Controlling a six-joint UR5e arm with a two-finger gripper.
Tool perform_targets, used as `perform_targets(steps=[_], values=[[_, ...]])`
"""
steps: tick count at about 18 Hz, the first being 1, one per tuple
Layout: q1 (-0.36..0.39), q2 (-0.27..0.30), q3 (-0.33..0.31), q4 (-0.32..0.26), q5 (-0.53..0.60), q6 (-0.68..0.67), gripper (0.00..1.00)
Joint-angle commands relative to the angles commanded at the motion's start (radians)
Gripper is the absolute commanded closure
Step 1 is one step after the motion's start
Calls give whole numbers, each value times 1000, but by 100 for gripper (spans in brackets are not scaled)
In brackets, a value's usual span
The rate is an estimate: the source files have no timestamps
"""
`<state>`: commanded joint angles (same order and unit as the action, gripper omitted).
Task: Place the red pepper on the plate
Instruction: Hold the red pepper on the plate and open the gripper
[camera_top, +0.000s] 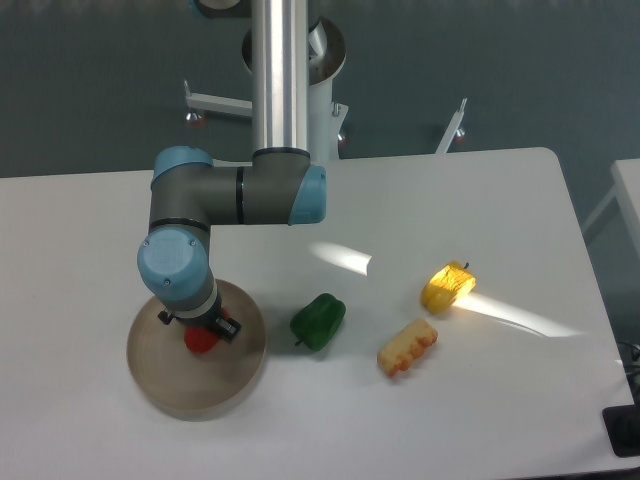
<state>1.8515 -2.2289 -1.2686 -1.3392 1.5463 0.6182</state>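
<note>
The round beige-grey plate (196, 385) lies at the table's front left. The red pepper (201, 341) shows as a small red lump over the plate's middle, right under my wrist. My gripper (203, 330) points straight down onto it, and the blue wrist joint hides most of the fingers. Only a dark bit of the gripper shows beside the pepper, so the camera view does not reveal whether the jaws grip it or stand apart from it.
A green pepper (318, 321) lies just right of the plate. Further right are an orange-yellow corn-like piece (407, 347) and a yellow pepper piece (446, 286) in a bright light streak. The arm's base post (279, 75) rises at the table's back.
</note>
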Motion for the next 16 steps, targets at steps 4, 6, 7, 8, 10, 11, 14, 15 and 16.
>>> perform_targets(steps=[4,6,7,8,10,11,14,15,16], values=[[0,5,0,-2,0,3,6],[0,8,0,-3,0,5,3],[0,11,0,-5,0,5,0],[0,14,2,-9,0,5,0],[-5,23,0,-11,-2,6,0],[-9,34,0,-12,-2,6,0],[-8,66,5,-49,-2,11,0],[-3,80,6,-63,-2,11,0],[1,89,8,-74,-2,12,0]])
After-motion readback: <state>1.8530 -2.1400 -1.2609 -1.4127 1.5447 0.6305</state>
